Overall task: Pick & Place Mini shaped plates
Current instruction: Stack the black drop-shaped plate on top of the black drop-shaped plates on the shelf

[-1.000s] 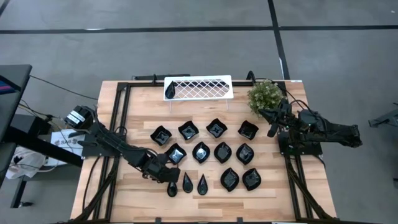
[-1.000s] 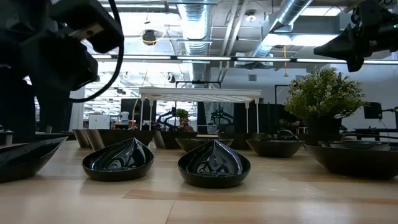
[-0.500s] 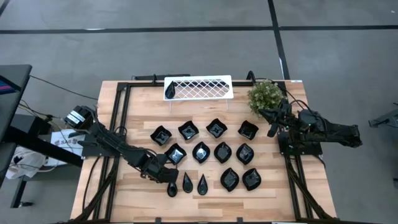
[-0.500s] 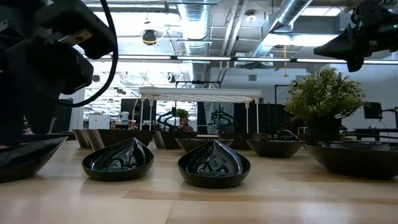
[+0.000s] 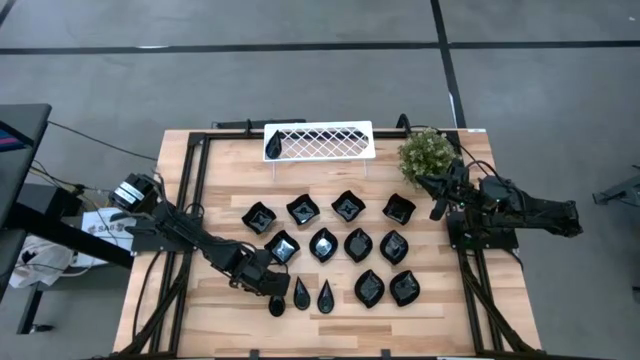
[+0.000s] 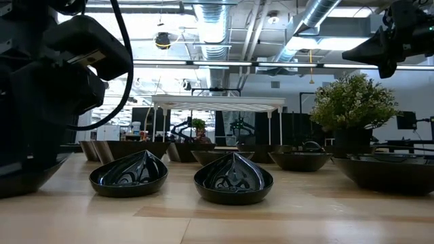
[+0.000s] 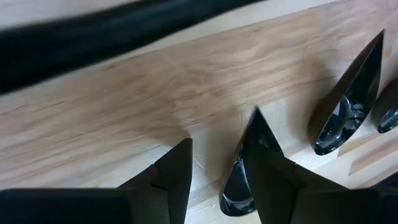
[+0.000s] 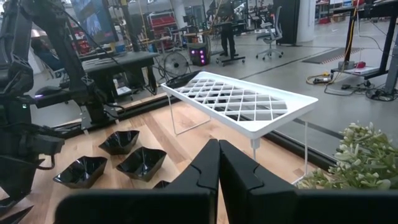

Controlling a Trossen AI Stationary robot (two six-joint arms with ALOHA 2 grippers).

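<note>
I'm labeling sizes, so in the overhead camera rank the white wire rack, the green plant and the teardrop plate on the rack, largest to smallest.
1. white wire rack
2. green plant
3. teardrop plate

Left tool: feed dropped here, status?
Left tool open, straddling narrow glossy black teardrop plate, not gripped. Right tool shut, parked by green plant. Nothing blocking.

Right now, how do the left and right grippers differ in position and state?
The left gripper is low at the near-left, fingers open around a narrow teardrop plate; the right gripper is shut and empty, raised beside the green plant. The left is among the plates; the right is off to their side. Both are dark two-finger grippers.
</note>
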